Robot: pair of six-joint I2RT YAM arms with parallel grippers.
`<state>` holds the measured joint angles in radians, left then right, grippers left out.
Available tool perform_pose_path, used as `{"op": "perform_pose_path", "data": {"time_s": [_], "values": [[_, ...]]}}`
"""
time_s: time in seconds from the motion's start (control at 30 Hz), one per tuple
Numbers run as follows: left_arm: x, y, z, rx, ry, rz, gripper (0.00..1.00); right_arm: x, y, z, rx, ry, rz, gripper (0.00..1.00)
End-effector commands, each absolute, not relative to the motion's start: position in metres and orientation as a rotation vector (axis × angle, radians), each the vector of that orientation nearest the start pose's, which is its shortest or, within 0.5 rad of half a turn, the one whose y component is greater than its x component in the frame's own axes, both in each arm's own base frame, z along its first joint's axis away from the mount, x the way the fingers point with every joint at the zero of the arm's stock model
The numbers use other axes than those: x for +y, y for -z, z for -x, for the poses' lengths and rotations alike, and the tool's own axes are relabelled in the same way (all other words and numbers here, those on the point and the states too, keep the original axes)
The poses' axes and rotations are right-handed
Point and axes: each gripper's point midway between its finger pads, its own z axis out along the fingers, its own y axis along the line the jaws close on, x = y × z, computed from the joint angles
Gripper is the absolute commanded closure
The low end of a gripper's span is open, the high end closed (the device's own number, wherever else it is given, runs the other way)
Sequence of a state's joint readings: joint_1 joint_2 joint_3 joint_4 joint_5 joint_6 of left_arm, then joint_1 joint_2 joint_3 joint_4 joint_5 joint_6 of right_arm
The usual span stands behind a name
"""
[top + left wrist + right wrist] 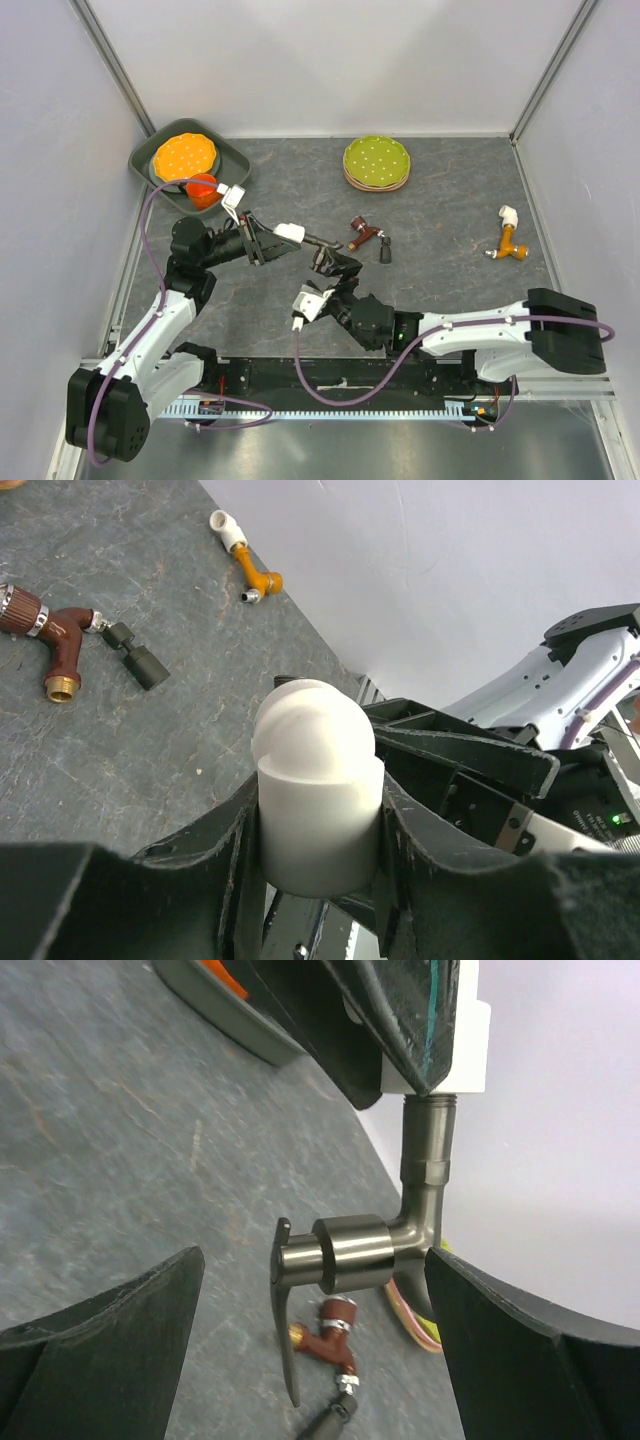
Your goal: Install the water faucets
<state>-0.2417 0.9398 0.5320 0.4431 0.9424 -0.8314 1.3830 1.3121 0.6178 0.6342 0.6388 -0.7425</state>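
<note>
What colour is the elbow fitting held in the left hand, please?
The elbow fitting is white, clearest in left wrist view.

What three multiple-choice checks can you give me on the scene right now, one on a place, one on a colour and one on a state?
1. Where does the reddish-brown tap lie?
A. on the table
B. in the grey tray
C. on the green plates

2. What colour is the elbow fitting in the left gripper?
A. orange
B. white
C. green

3. How is the right gripper?
A. open, one finger on either side of the dark grey tap
B. shut on that tap
C. shut on nothing

Answers:
1 A: the top view shows it lying on the bare table near the middle.
2 B: the left wrist view shows a white piece clamped between the fingers.
3 A: the right wrist view shows its jaws wide apart, with the tap between them.
</note>
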Motion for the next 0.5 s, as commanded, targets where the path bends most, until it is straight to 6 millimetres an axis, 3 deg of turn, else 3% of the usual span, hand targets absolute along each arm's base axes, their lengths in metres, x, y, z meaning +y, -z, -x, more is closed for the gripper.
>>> {"op": "perform_pose_path", "data": {"time_s": [0.0,0.17,0.3,0.47], "values": [[-0.219,-0.292,-0.221,1.658,1.516,-0.387,0.98,0.33,-0.246,-0.217,1.172,0.226,0.915,0.02],[-0.22,-0.294,-0.219,1.654,1.524,-0.402,0.98,0.32,-0.249,-0.226,1.132,0.403,0.854,0.02],[-0.22,-0.293,-0.218,1.659,1.535,-0.412,0.98,0.325,-0.25,-0.23,1.105,0.465,0.806,0.02],[-0.221,-0.294,-0.217,1.655,1.538,-0.421,0.98,0.328,-0.255,-0.232,1.069,0.517,0.768,0.12]]}}
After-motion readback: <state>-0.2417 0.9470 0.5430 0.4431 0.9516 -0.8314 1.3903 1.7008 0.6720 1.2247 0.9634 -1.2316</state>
